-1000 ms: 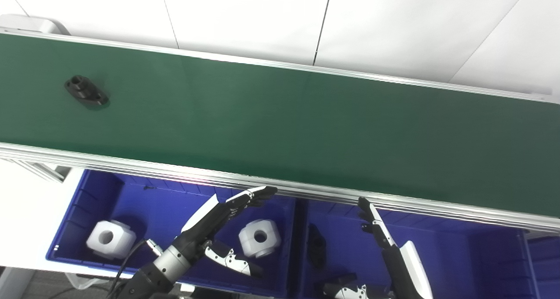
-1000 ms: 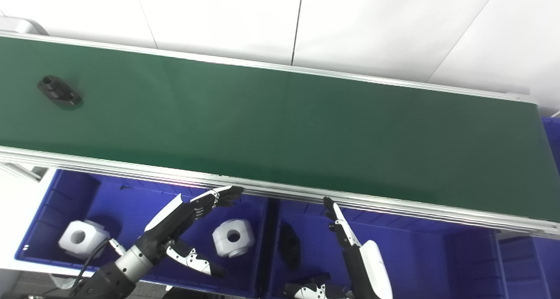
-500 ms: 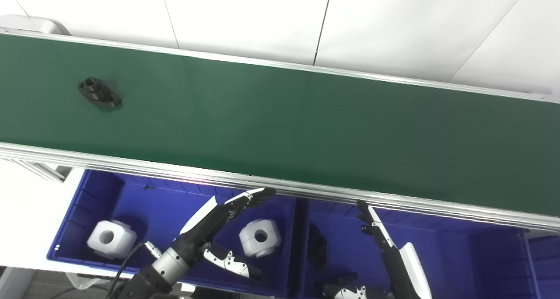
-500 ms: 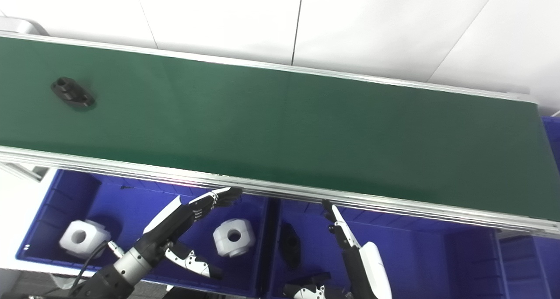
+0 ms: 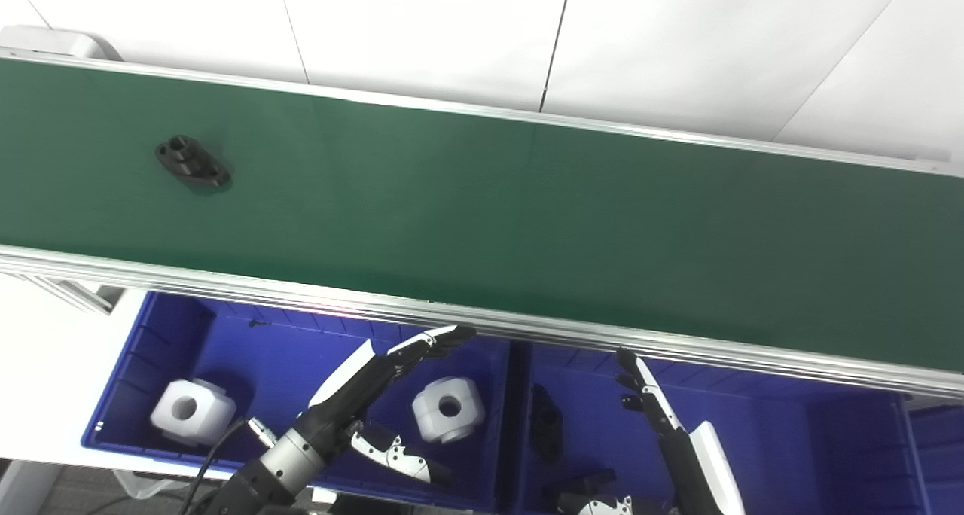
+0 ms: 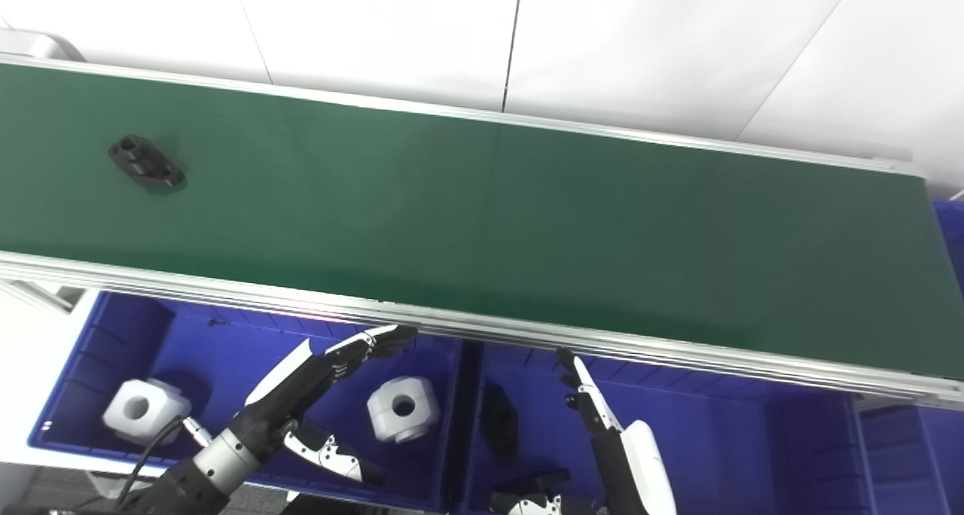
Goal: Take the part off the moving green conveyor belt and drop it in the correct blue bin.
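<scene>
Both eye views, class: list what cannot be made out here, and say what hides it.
- Right hand: palm and thumb cut by the bottom edge, both views.
- Black parts in the right bin: shape lost in shadow.
- Conveyor belt: left end past the edge.

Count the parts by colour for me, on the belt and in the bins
Black parts: 3, one on the belt, two in the right bin
White parts: 2, both in the left bin
Total: 5

black flanged part (image 5: 193, 162) | lying flat | far left on green conveyor belt (image 5: 527, 214)
</scene>
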